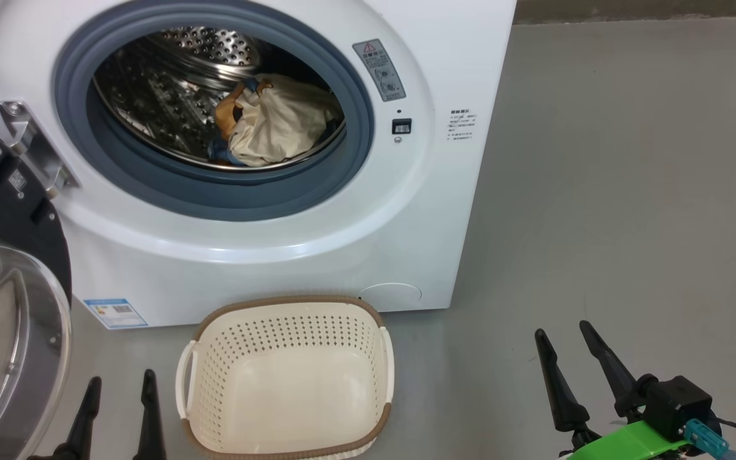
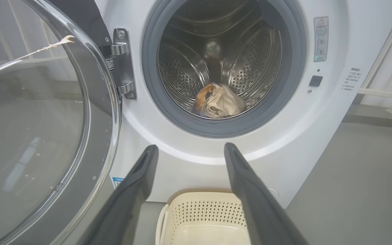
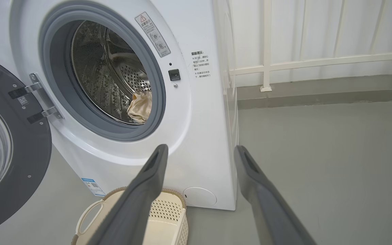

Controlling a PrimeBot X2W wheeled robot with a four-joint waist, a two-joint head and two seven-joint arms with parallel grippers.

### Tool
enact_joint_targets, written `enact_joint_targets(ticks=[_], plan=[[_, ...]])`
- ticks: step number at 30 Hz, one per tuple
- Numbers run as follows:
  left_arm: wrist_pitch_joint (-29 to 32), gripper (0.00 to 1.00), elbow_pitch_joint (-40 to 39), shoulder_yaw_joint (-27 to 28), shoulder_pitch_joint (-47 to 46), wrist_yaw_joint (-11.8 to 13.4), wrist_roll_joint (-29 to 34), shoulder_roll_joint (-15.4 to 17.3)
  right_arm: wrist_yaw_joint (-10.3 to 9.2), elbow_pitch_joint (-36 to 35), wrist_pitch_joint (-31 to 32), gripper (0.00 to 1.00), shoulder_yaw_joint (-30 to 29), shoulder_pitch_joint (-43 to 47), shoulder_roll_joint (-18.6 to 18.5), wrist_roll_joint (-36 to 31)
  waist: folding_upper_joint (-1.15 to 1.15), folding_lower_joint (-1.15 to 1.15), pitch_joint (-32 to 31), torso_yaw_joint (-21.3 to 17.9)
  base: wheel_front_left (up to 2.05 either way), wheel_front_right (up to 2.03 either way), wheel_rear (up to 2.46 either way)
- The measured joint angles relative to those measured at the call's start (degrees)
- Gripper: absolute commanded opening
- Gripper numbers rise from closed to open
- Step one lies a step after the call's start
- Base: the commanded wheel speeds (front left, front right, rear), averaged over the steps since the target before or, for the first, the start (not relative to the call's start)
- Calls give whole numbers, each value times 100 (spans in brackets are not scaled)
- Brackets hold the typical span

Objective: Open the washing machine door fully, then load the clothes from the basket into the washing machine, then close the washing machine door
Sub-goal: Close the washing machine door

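The white washing machine [image 1: 355, 255] stands with its round black door [image 1: 4, 306] swung wide to the left. Inside the steel drum lie the clothes [image 1: 275, 124], a cream cloth over a bit of blue and orange-brown. On the floor in front sits the cream basket [image 1: 381, 319], nothing inside it. My left gripper [image 1: 122, 380] is open, low at the basket's left. My right gripper [image 1: 563, 329] is open, off to the basket's right. In the left wrist view, the left gripper [image 2: 189, 148] points at the drum and clothes [image 2: 221, 103]. The right gripper [image 3: 199, 148] faces the machine's right front corner.
Grey floor [image 1: 630, 191] spreads to the right of the machine. A white railing [image 3: 318, 61] runs behind it on that side. The door hinge [image 1: 29, 144] sits at the left of the opening, and the door's glass bowl [image 2: 29, 136] bulges close beside my left gripper.
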Motion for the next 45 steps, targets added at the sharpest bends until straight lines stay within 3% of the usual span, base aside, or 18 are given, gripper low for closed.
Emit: enact_joint_targets(ticks=[34, 45], plan=[[0, 100, 1, -11, -21, -49, -2, -3, 0, 47, 0, 100, 29, 0, 1, 9, 0, 0, 6, -17, -1, 1, 0], [0, 100, 9, -16, -70, -34, -1, -5, 0, 47, 0, 100, 35, -1, 1, 57, 0, 0, 37, -5, -105, 105, 0]])
